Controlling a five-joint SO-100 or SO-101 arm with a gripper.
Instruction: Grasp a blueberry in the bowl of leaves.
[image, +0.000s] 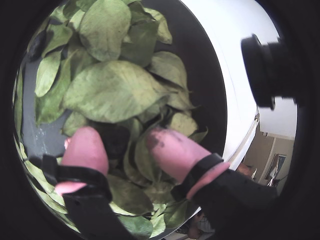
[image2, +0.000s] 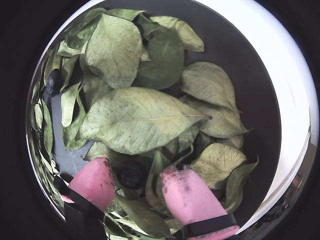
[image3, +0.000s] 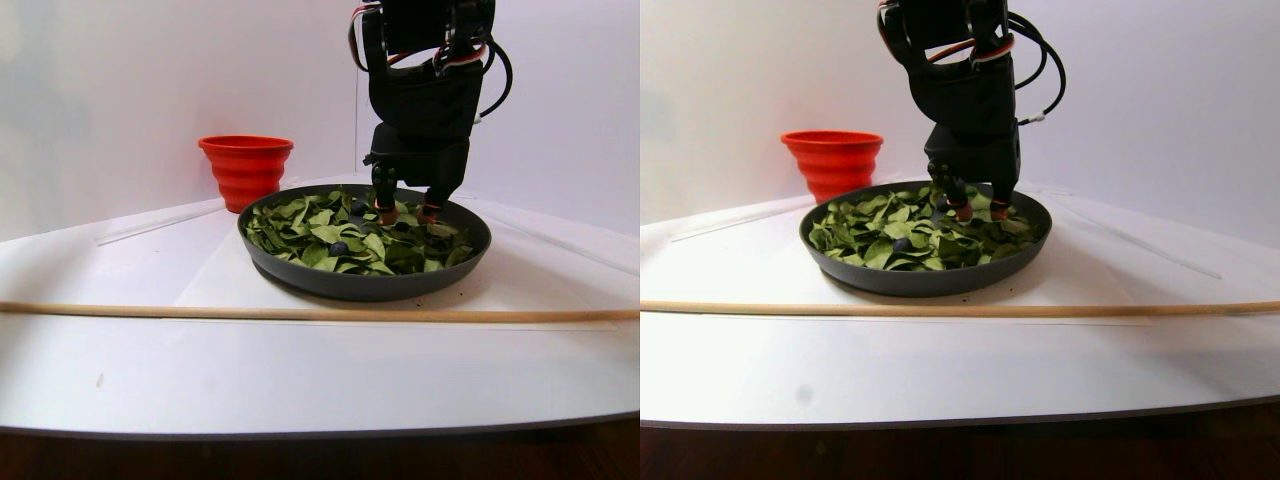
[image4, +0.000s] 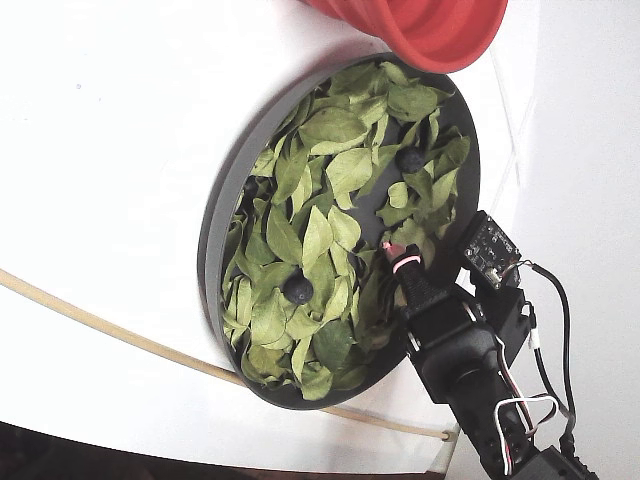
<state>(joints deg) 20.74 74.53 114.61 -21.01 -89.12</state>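
In a wrist view, the pink-tipped two-finger gripper (image: 125, 147) stands apart over the veined oval green leaves (image: 112, 90) in the shallow dark grey bowl (image: 205, 75); a dark shape lies between the tips. In the other wrist view, that shape is a small round dark blueberry (image2: 131, 173), half sunk among leaves, sitting in the gap, not clamped. In the stereo pair view, the bright red ribbed cup (image3: 246, 168) stands behind the bowl and a thin wooden rod (image3: 300, 314) lies in front. The fixed view shows another blueberry (image4: 298, 290) mid-bowl.
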